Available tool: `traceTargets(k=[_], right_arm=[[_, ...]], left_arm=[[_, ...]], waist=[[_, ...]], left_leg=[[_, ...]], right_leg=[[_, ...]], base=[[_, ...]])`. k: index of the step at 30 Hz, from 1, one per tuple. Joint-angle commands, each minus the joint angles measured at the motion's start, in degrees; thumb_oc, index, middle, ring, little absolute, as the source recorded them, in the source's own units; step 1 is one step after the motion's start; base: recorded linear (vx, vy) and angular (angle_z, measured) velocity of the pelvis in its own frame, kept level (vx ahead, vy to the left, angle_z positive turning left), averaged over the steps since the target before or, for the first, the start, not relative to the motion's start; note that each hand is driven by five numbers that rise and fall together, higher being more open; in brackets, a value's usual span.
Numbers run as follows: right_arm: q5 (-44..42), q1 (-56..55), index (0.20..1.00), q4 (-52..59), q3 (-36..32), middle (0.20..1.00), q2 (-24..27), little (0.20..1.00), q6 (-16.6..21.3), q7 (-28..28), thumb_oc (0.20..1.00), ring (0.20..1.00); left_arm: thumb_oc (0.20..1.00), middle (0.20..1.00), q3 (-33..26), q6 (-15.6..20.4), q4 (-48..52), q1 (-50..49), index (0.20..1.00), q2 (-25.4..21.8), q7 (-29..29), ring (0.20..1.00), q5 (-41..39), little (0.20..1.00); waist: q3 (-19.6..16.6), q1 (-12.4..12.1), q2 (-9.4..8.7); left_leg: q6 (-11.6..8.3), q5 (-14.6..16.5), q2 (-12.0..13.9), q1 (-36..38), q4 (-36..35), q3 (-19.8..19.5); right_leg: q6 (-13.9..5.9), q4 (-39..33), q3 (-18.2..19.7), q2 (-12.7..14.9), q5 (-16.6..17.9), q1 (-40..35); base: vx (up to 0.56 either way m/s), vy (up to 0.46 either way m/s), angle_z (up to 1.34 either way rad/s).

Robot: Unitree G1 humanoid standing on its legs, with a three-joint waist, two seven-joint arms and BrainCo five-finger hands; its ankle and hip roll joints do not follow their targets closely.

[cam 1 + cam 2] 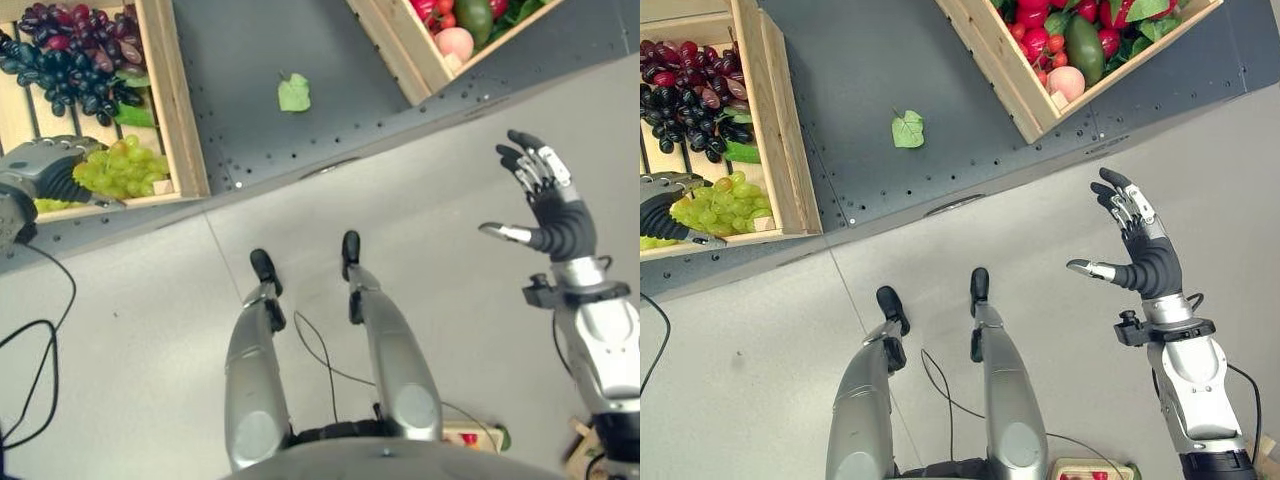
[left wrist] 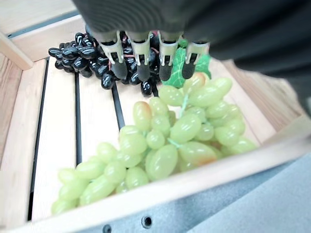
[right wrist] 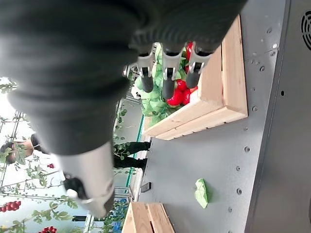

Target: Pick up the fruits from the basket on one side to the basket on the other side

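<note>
— Where is your left hand?

— My left hand is over the near end of the left crate, just above the green grapes. In the wrist view my fingers hang straight down over the bunch, relaxed and holding nothing; whether the tips touch the grapes I cannot tell.

— What else lies in that crate?

— Dark grapes fill the far part, with a green leaf between them and the green bunch, all on the wooden slats.

— And the right hand?

— My right hand is raised over the floor, well off the worktop, with fingers spread, thumb out to the side, and nothing in it.

— The other crate?

— The right crate sits at the far right of the worktop, packed with red fruits, a green mango, a peach at its near corner, and leaves.

— Anything between the crates?

— A single green leaf lies on the bare worktop between them
</note>
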State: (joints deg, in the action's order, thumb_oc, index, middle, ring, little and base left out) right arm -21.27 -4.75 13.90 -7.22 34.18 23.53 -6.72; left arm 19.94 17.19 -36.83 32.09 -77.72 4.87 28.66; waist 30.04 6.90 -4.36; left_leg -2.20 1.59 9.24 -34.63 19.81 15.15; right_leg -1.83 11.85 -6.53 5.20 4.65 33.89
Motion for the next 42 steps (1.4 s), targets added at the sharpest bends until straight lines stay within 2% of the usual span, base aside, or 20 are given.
traceTargets(k=[1, 11, 18, 24, 26, 28, 32, 33, 35, 36, 37, 42], right_arm=[[-2.3, -0.3, 1.0, 7.5, -4.4, 1.0, -1.2, 1.0, 1.8, -0.2, 1.0, 1.0], [-2.9, 0.3, 1.0, 8.0, -4.4, 1.0, -1.1, 1.0, 1.3, -0.9, 1.0, 1.0], [-3.2, 0.9, 1.0, 7.8, -3.5, 1.0, -1.1, 1.0, 1.4, -1.0, 1.0, 1.0], [-2.1, 0.1, 1.0, 7.1, -4.3, 1.0, -1.4, 1.0, 1.5, -0.8, 1.0, 1.0], [-2.4, -0.1, 1.0, 6.4, -4.2, 1.0, -1.6, 1.0, 1.4, -0.8, 1.0, 1.0], [-2.2, -0.7, 1.0, 6.5, -4.8, 1.0, -2.0, 1.0, 1.2, -1.0, 1.0, 1.0], [-1.1, -2.2, 1.0, 6.3, -5.6, 1.0, -2.8, 1.0, 0.6, -1.9, 1.0, 1.0], [-0.8, -2.6, 1.0, 6.3, -5.7, 1.0, -3.0, 1.0, 0.3, -2.1, 1.0, 1.0], [-0.6, -2.9, 1.0, 6.2, -5.8, 1.0, -3.2, 1.0, 0.2, -2.2, 1.0, 1.0], [-0.3, -3.2, 1.0, 5.7, -6.2, 1.0, -3.5, 1.0, -0.2, -2.7, 1.0, 1.0], [-0.3, -3.3, 1.0, 5.6, -6.2, 1.0, -3.5, 1.0, -0.3, -3.0, 1.0, 1.0], [-0.2, -3.2, 1.0, 4.8, -5.8, 1.0, -3.4, 1.0, -0.7, -3.4, 1.0, 1.0]], left_arm=[[1.0, 1.0, -0.7, -3.7, -2.1, 2.1, 1.0, -1.4, -0.4, 1.0, 5.1, 1.0], [1.0, 1.0, -3.1, -5.1, -1.2, 0.9, 1.0, 0.4, -1.5, 1.0, 6.1, 1.0], [1.0, 1.0, -2.2, -5.1, -3.6, 2.3, 1.0, 0.5, -2.1, 1.0, 4.8, 1.0], [1.0, 1.0, -4.8, -2.4, 2.9, 0.6, 1.0, -0.2, 0.1, 1.0, -3.2, 1.0], [1.0, 1.0, -10.7, -2.1, 5.0, -3.6, 1.0, 0.6, 0.9, 1.0, -10.8, 1.0], [1.0, 1.0, -14.3, -1.4, 8.8, -7.1, 1.0, -1.3, 3.9, 1.0, -13.0, 1.0], [1.0, 1.0, -23.0, -2.4, 15.8, -14.7, 1.0, -4.6, 6.5, 1.0, -14.3, 1.0], [1.0, 1.0, -27.1, -2.6, 17.7, -18.5, 1.0, -4.8, 7.1, 1.0, -14.8, 1.0], [1.0, 1.0, -30.0, -2.7, 19.8, -21.1, 1.0, -4.9, 7.6, 1.0, -15.0, 1.0], [1.0, 1.0, -35.5, -2.9, 23.0, -25.2, 1.0, -4.6, 8.4, 1.0, -16.5, 1.0], [1.0, 1.0, -37.5, -2.8, 24.2, -26.6, 1.0, -4.3, 8.6, 1.0, -17.3, 1.0], [1.0, 1.0, -40.8, -2.6, 26.3, -28.1, 1.0, -3.7, 8.7, 1.0, -20.1, 1.0]], waist=[[-0.3, 0.2, -1.53], [-0.3, 0.6, -2.12], [-0.3, 0.6, -2.05], [-0.3, -0.5, -0.69], [-0.3, -0.9, 0.01], [-0.3, -1.4, 0.76], [-0.3, -2.5, 2.01], [-0.3, -2.6, 2.2], [-0.3, -2.7, 2.4], [-0.3, -3.0, 2.8], [-0.3, -3.0, 2.88], [-0.3, -3.1, 3.28]], left_leg=[[-1.0, 2.3, 0.1, 2.2, 0.6, -0.8], [-0.98, 2.3, 0.3, 0.6, 0.7, -0.9], [-0.9, 2.2, 0.1, 0.3, 0.6, -0.9], [-0.81, 1.9, -0.8, 1.7, -0.8, -1.3], [-0.81, 1.8, -1.3, 2.7, -1.5, -1.4], [-0.79, 1.8, -1.6, 3.5, -1.8, -1.5], [-0.79, 1.7, -2.2, 4.6, -2.5, -1.7], [-0.84, 1.6, -2.2, 4.9, -2.8, -1.7], [-0.84, 1.5, -2.4, 5.2, -3.2, -1.8], [-0.95, 1.1, -2.5, 5.7, -4.1, -2.1], [-0.97, 0.9, -2.6, 5.9, -4.5, -2.2], [-1.06, 0.1, -3.0, 6.8, -5.8, -2.6]], right_leg=[[-7.31, 5.5, 0.0, 5.2, -4.1, 0.7], [-7.24, 5.5, 0.0, 4.9, -3.9, 2.2], [-7.37, 5.3, 0.0, 4.8, -3.8, 2.3], [-7.48, 5.0, -0.2, 5.4, -4.0, 1.2], [-7.45, 4.7, -0.3, 5.6, -4.0, 0.4], [-7.47, 4.8, -0.4, 5.6, -4.1, -0.1], [-7.47, 4.8, -0.8, 6.0, -4.3, -1.2], [-7.45, 4.6, -0.9, 6.0, -4.3, -1.5], [-7.44, 4.5, -1.1, 6.0, -4.3, -1.8], [-7.45, 4.0, -1.3, 6.1, -4.3, -2.4], [-7.45, 3.9, -1.5, 6.2, -4.3, -2.5], [-7.4, 3.9, -1.8, 6.3, -4.5, -3.1]], base=[[0.0, -0.016, 0.03], [0.0, 0.0, 0.0], [0.0, 0.0, 0.0], [0.01, 0.0, 0.01], [0.03, 0.008, 0.05], [0.03, 0.014, 0.05], [0.0, 0.0, 0.0], [0.0, 0.0, 0.0], [0.0, 0.0, 0.0], [0.0, 0.0, 0.0], [0.01, -0.033, 0.02], [0.01, -0.02, 0.11]])
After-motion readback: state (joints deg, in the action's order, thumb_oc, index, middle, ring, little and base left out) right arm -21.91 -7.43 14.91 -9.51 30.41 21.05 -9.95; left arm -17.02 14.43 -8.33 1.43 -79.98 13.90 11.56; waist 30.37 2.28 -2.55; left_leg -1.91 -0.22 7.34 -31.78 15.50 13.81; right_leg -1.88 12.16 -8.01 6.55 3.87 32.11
